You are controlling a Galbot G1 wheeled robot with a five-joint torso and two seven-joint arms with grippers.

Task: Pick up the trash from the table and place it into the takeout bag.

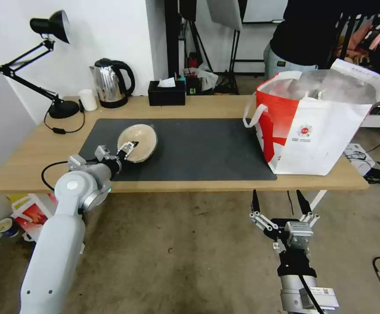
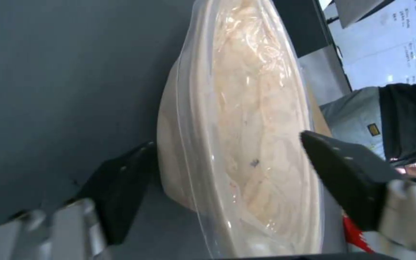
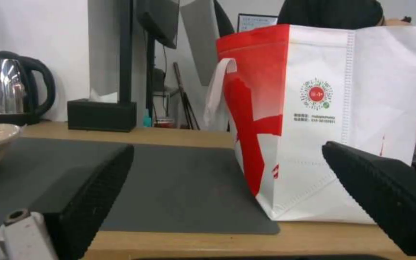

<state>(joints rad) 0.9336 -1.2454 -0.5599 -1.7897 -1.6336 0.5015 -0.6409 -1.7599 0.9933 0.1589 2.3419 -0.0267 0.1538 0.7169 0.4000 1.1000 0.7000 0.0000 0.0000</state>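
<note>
A tan paper bowl (image 1: 140, 140) with a clear film cover lies at the left of the dark grey mat (image 1: 207, 148) on the table (image 1: 207, 107). My left gripper (image 1: 127, 151) is around its near rim, closing but not yet shut on it. In the left wrist view one finger (image 2: 121, 184) is beside the wall of the bowl (image 2: 246, 119) and the other finger (image 2: 343, 173) lies over the film side. The takeout bag (image 1: 312, 126) stands open at the table's right end. My right gripper (image 1: 280, 205) is held open in front of the table's front edge, facing the bag (image 3: 333, 119).
At the back of the table stand a black desk lamp (image 1: 50, 65), a small white cup (image 1: 88, 100), a steel kettle (image 1: 110, 83) and a black tissue box (image 1: 167, 93). A person stands behind the bag. A red-and-white carton (image 1: 31, 213) sits on the floor at the left.
</note>
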